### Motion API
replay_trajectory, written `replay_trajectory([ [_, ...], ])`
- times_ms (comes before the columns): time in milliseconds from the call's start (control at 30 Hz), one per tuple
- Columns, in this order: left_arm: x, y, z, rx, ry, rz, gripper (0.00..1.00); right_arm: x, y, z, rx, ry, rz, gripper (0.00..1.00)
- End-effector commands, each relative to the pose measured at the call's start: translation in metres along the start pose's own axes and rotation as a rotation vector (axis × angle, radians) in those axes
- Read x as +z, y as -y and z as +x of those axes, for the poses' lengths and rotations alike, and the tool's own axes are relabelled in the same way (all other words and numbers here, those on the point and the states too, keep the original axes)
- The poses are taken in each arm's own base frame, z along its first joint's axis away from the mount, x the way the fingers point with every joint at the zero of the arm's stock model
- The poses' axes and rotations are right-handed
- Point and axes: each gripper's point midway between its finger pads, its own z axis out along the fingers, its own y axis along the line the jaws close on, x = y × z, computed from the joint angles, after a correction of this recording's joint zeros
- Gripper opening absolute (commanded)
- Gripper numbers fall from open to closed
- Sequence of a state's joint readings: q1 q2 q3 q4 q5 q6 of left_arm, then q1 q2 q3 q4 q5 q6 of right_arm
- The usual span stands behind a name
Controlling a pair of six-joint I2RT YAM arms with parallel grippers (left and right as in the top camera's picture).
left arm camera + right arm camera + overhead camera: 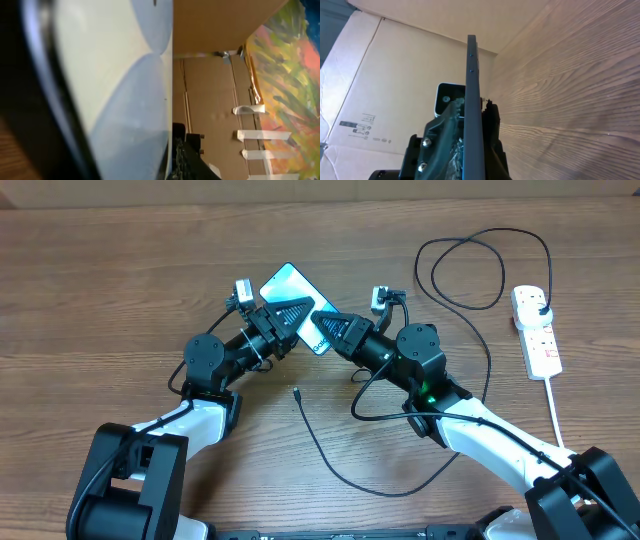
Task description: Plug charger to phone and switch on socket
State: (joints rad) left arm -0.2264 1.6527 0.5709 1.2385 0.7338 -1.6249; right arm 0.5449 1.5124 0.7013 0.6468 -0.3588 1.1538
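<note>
The phone [288, 283], its pale screen lit, is held tilted above the wooden table between both grippers. My left gripper [292, 312] is closing on its lower left part. In the left wrist view the screen [115, 90] fills the left half, with one black finger [190, 162] against its face. My right gripper [322, 328] is shut on the phone's lower right end; in the right wrist view the phone shows edge-on [471, 100] between that gripper's [470, 127] fingers. The charger tip [297, 391] lies free on the table below the phone. Its black plug [540, 305] sits in the white socket [537, 340] at far right.
The black charger cable [340, 470] curves from the tip toward the front, then loops up past my right arm to the back right. The socket's thick white cord [553, 405] runs toward the front right. Cardboard walls [395, 75] stand behind the table.
</note>
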Motion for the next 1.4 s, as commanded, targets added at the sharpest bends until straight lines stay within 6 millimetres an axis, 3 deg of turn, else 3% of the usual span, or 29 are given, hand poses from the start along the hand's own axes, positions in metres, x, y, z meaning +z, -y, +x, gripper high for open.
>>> replay_trajectory([
  [0, 0.001, 0.006, 0.005, 0.022, -0.027, 0.017, 0.22, 0.003, -0.011, 0.000, -0.006, -0.013, -0.025, 0.04],
  [200, 0.001, 0.006, 0.004, 0.021, -0.018, 0.017, 0.07, 0.003, -0.011, 0.004, -0.007, -0.034, -0.028, 0.04],
  [233, 0.001, 0.006, 0.003, 0.021, -0.017, 0.017, 0.04, 0.003, -0.012, 0.005, -0.014, -0.041, -0.032, 0.10],
  [267, 0.001, 0.006, 0.003, 0.021, -0.015, 0.017, 0.05, 0.003, -0.012, 0.007, -0.022, -0.049, -0.035, 0.24],
  [300, 0.000, 0.006, 0.001, 0.021, -0.010, 0.017, 0.05, 0.003, -0.013, 0.010, -0.041, -0.068, -0.043, 0.48],
  [333, -0.001, 0.006, 0.000, 0.020, -0.006, 0.017, 0.04, 0.002, -0.015, 0.013, -0.068, -0.093, -0.056, 0.63],
  [367, -0.002, 0.006, -0.003, 0.014, 0.001, 0.017, 0.04, 0.000, -0.017, 0.015, -0.095, -0.114, -0.068, 0.70],
  [433, -0.006, 0.006, -0.007, 0.004, 0.003, 0.014, 0.05, -0.005, -0.021, 0.013, -0.132, -0.138, -0.093, 0.92],
  [500, -0.010, 0.005, -0.012, -0.016, 0.002, 0.007, 0.04, -0.013, -0.029, 0.006, -0.173, -0.139, -0.120, 1.00],
  [633, -0.021, -0.006, -0.022, -0.083, 0.002, -0.036, 0.04, -0.031, -0.051, -0.010, -0.279, -0.106, -0.171, 1.00],
  [767, -0.033, -0.021, -0.026, -0.144, -0.024, -0.095, 0.04, -0.046, -0.063, -0.011, -0.372, -0.090, -0.157, 1.00],
  [867, -0.041, -0.027, -0.024, -0.170, -0.064, -0.122, 0.04, -0.052, -0.057, -0.006, -0.404, -0.108, -0.099, 1.00],
  [1100, -0.052, -0.021, -0.022, -0.155, -0.189, -0.134, 0.04, -0.057, -0.036, 0.008, -0.453, -0.165, 0.053, 1.00],
  [1367, -0.049, -0.015, -0.031, -0.247, -0.337, -0.151, 0.04, -0.057, -0.017, 0.018, -0.517, -0.188, 0.284, 1.00],
])
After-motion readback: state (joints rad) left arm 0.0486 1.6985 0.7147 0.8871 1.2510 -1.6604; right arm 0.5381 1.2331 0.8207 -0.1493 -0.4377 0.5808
